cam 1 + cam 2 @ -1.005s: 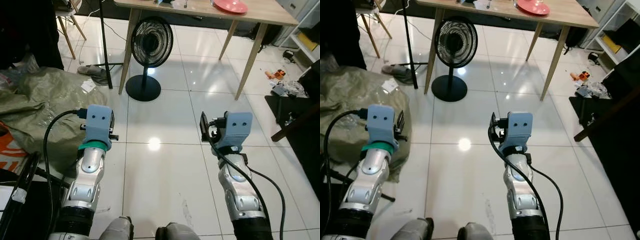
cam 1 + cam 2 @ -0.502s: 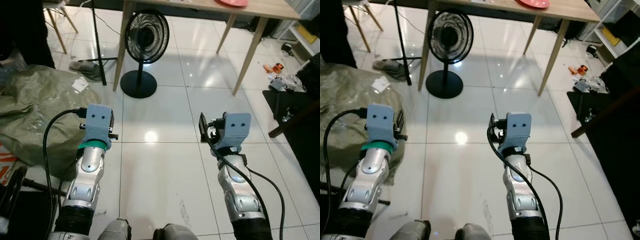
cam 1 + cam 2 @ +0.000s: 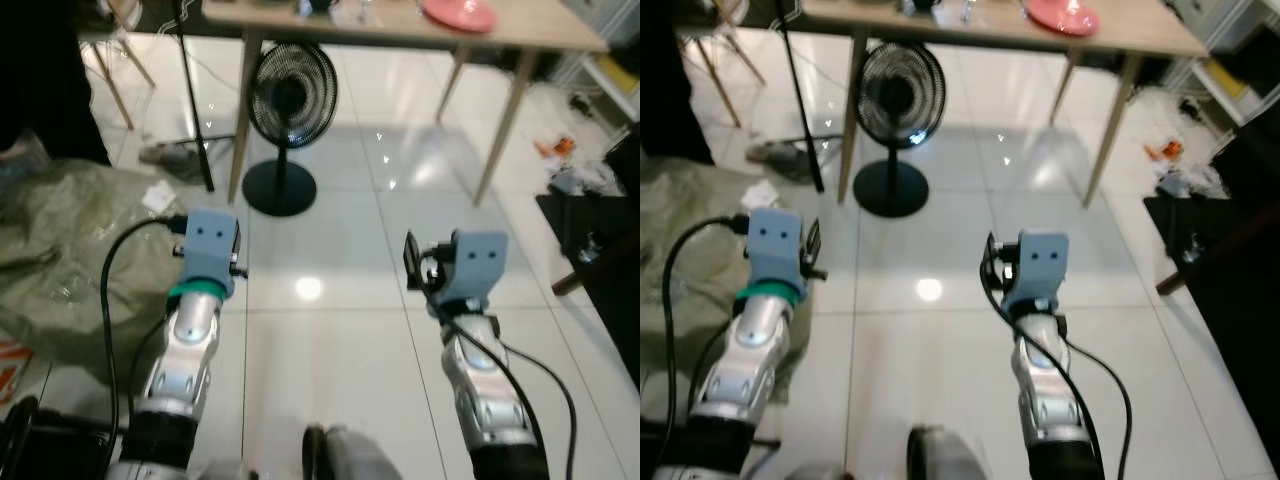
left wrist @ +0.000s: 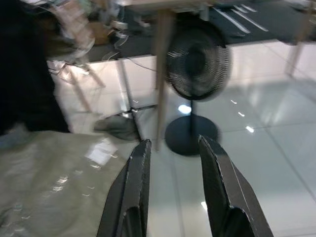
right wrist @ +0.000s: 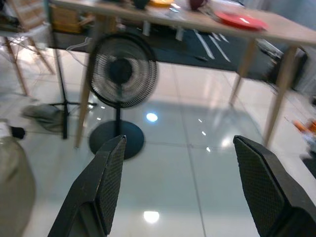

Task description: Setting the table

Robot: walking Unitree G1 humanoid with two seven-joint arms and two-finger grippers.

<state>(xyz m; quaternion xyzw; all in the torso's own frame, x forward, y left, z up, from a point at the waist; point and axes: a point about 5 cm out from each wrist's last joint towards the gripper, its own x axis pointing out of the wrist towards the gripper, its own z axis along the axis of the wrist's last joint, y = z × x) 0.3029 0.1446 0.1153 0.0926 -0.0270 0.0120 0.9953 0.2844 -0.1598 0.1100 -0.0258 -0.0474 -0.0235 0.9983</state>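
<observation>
**Counter ahead, both arms raised and empty**

The counter, a light wooden one on slanted legs, stands ahead of me across the white tiled floor. A pink plate lies on it toward its right end, close to the near edge; from the right wrist it shows as a flat red disc on the top. A few small items sit farther left along the top, too blurred for me to name.

A black standing fan is on the floor at the counter's left legs, partly under the near edge. A black pole stand rises just left of it, and a crumpled grey-green sheet covers the floor on my left side. Small clutter is scattered on the tiles beyond the counter's right end.

My left gripper is held out over the floor, its jaws a modest gap apart with nothing between them. My right gripper is level with it, jaws spread wide and empty. Both are well short of the counter.
</observation>
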